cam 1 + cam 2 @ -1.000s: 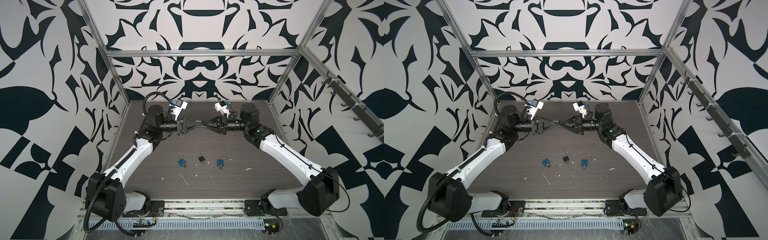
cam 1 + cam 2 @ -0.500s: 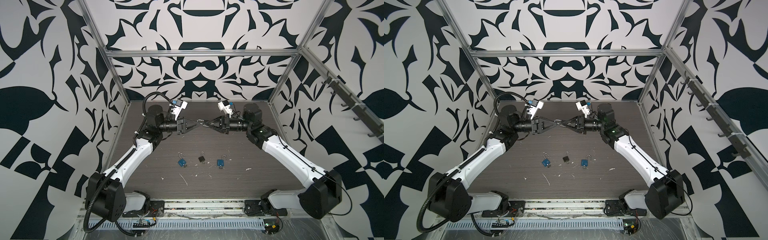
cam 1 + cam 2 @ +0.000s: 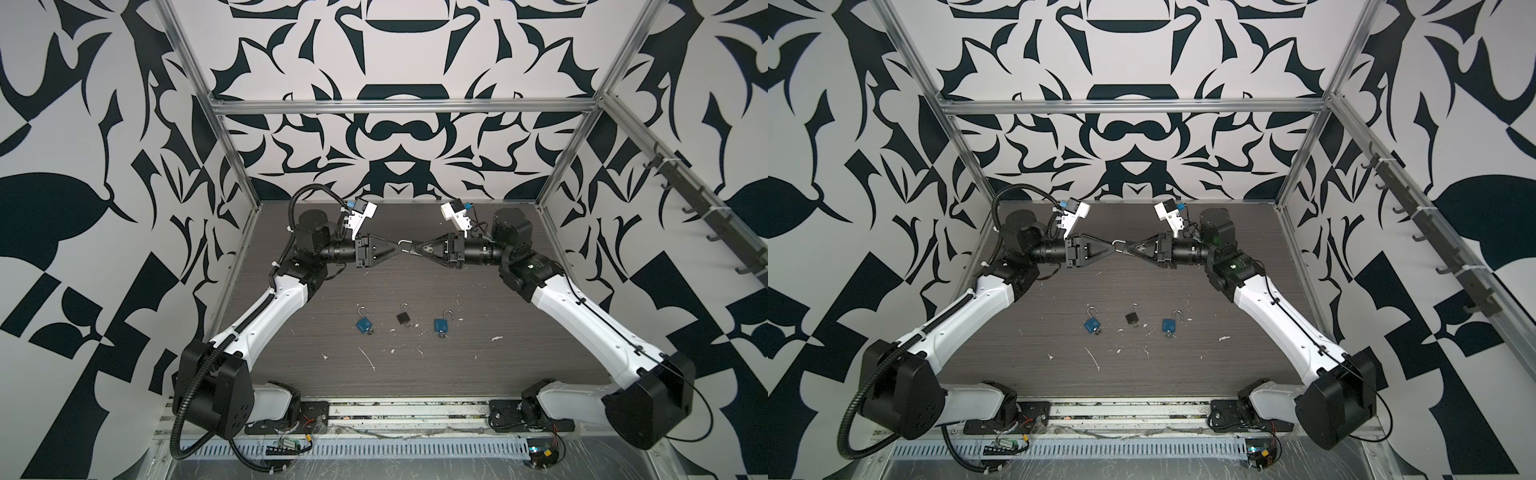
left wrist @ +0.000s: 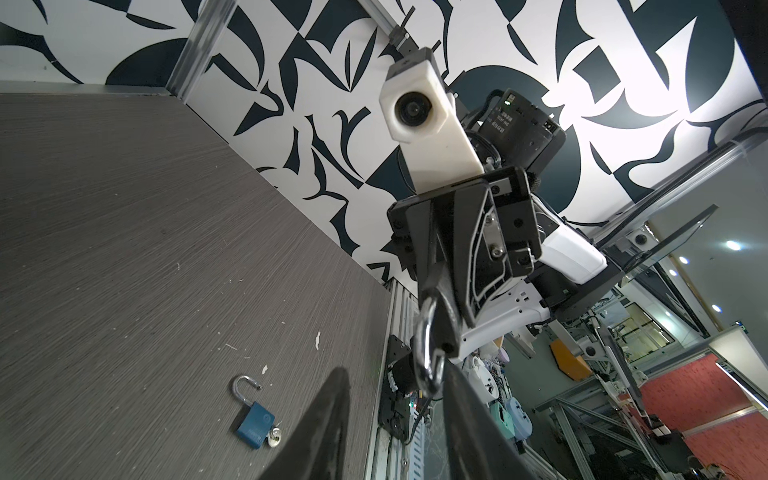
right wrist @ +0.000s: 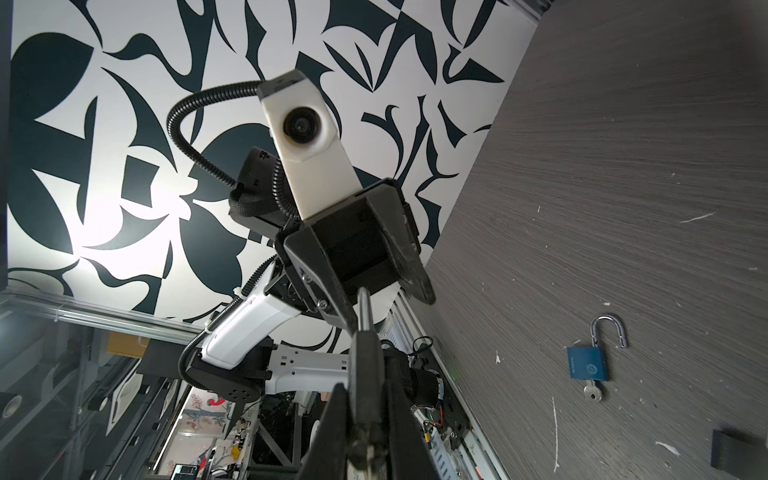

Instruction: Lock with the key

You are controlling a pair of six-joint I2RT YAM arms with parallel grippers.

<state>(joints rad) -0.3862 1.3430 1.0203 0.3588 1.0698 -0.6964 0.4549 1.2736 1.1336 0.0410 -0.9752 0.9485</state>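
Observation:
A black padlock (image 5: 365, 374) hangs in the air over the far middle of the table, with my right gripper (image 5: 365, 419) shut on its body. A small metal piece, apparently the key (image 5: 363, 449), shows at the lock's bottom between the fingers. The silver shackle (image 3: 404, 242) points at my left gripper (image 3: 397, 246). That gripper's jaws stand apart around the shackle (image 4: 426, 353), which rests against one finger (image 4: 469, 415). In both top views the two grippers meet tip to tip, the right gripper (image 3: 1128, 248) facing the left gripper (image 3: 1112, 248).
Three padlocks lie on the dark wood table (image 3: 478, 353) with shackles open: a blue one (image 3: 365, 323), a black one (image 3: 402, 318) and a second blue one (image 3: 441, 325). Keys stick out of the blue ones (image 4: 273, 436) (image 5: 592, 392). White scuffs mark the table.
My left gripper's jaws have spread apart from the shackle. The meeting point of the two grippers has shifted slightly to the right; the right gripper's hold on the lock is unchanged.

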